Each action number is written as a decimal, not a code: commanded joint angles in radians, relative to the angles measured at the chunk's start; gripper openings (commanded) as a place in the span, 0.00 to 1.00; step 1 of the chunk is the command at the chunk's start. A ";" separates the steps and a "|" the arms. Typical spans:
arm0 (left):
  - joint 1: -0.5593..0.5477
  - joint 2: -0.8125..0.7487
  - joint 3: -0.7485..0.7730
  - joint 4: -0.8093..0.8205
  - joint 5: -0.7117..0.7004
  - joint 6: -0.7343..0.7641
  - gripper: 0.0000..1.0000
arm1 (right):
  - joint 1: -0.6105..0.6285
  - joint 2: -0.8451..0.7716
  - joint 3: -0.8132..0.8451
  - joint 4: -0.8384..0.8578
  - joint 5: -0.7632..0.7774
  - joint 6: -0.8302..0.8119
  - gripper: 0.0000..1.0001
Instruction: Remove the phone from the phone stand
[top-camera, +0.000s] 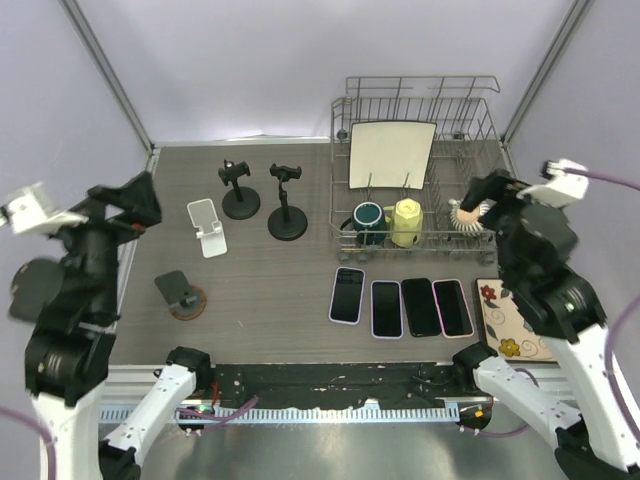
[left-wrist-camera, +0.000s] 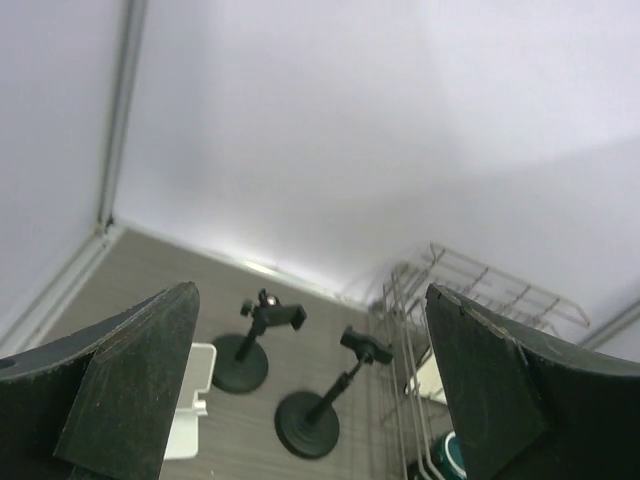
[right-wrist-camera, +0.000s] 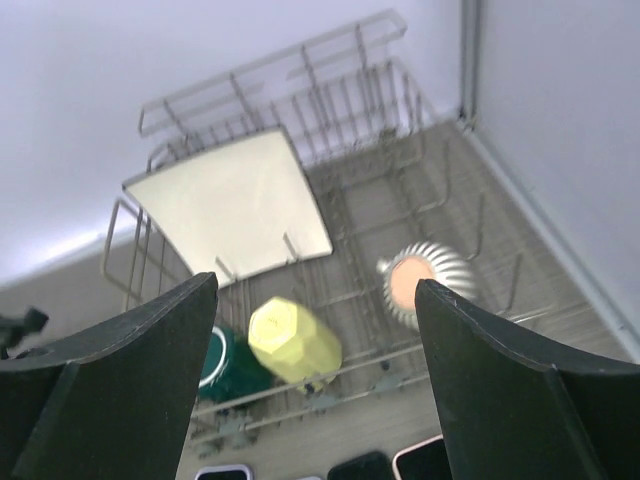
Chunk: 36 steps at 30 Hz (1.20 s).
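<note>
Empty dark grey phone (top-camera: 174, 285) stand on a round brown base (top-camera: 189, 304) at near left; left gripper (left-wrist-camera: 310, 300) and right gripper (right-wrist-camera: 317, 288) both spread apart.

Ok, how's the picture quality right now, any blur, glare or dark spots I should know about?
Top view: even light, soft shadows, table sharp, left arm slightly blurred. Left wrist: left tool dark and soft up close, stands fairly crisp, bright glare along the foot of the wall. Right wrist: rack and plate soft, right tool near black.
</note>
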 joint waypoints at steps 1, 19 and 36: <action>0.002 -0.094 0.038 0.040 -0.086 0.153 1.00 | -0.002 -0.130 0.032 0.076 0.137 -0.155 0.86; 0.002 -0.226 0.070 0.096 -0.169 0.247 1.00 | -0.001 -0.354 -0.099 0.399 -0.015 -0.332 0.93; 0.002 -0.217 0.052 0.068 -0.150 0.226 1.00 | -0.001 -0.350 -0.105 0.388 -0.105 -0.361 0.93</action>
